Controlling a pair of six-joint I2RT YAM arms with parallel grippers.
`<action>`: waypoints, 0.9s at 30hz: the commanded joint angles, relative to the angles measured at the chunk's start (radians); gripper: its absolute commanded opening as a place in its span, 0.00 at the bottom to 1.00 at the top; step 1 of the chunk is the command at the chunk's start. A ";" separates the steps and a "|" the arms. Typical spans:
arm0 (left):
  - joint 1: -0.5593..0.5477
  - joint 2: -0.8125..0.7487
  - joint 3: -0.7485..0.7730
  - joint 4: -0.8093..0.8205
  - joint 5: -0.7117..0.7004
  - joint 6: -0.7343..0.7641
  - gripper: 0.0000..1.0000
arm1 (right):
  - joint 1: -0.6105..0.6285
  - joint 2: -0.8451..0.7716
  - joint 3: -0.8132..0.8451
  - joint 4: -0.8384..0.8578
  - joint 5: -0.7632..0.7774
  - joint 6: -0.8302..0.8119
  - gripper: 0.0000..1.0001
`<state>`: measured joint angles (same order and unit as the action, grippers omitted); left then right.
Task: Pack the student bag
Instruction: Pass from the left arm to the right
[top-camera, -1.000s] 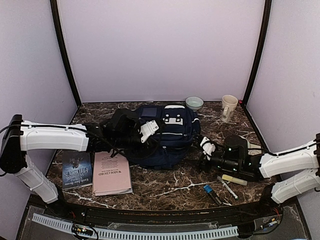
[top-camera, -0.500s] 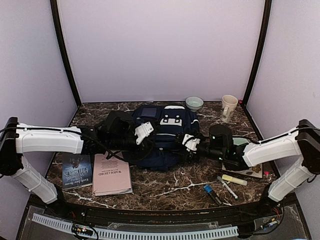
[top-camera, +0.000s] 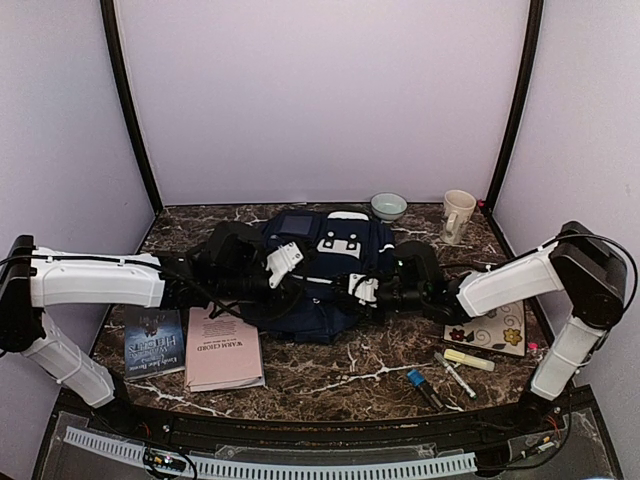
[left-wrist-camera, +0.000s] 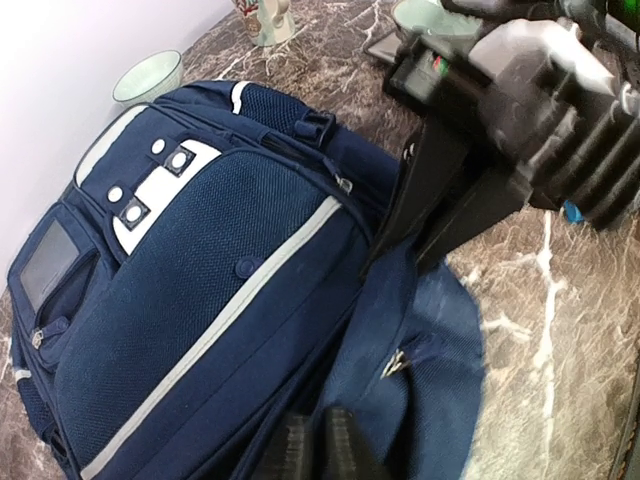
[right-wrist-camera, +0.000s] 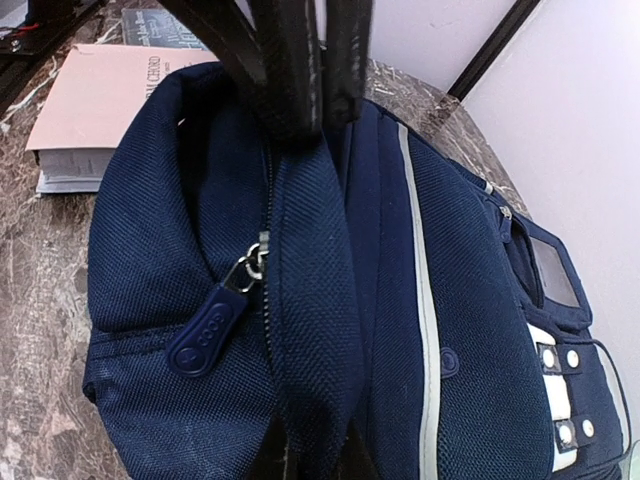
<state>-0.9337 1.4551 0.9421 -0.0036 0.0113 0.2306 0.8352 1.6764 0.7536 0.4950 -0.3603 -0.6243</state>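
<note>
Student bag (top-camera: 345, 262), right gripper (top-camera: 352, 292) newly arrived and clamped on its fabric, left gripper (top-camera: 298, 268) now opening

You worked in a lab-style robot booth: lilac walls (top-camera: 320, 100), black corner posts (top-camera: 129, 110), a marble-patterned table (top-camera: 330, 375), and two white arms (top-camera: 95, 280) bolted at its near edge.

A pale green ceramic bowl (top-camera: 388, 206) and cream mug (top-camera: 457, 215) stood apart at the back of the marble table (top-camera: 330, 375); a pink paperback book (top-camera: 225, 348) lay just beside a dark-covered book (top-camera: 153, 342).
</note>
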 joint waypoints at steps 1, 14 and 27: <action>-0.023 -0.050 0.070 0.030 -0.007 -0.067 0.26 | -0.013 0.022 0.044 -0.021 -0.052 0.026 0.00; -0.228 0.003 0.234 -0.164 -0.529 -0.233 0.63 | -0.021 0.067 0.222 -0.034 0.054 0.569 0.00; -0.238 0.080 0.269 -0.310 -0.731 -0.542 0.56 | -0.027 0.130 0.367 -0.088 -0.110 0.806 0.00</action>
<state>-1.1763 1.5333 1.1900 -0.2569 -0.6399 -0.1806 0.8135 1.8046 1.0767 0.3416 -0.4015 0.0544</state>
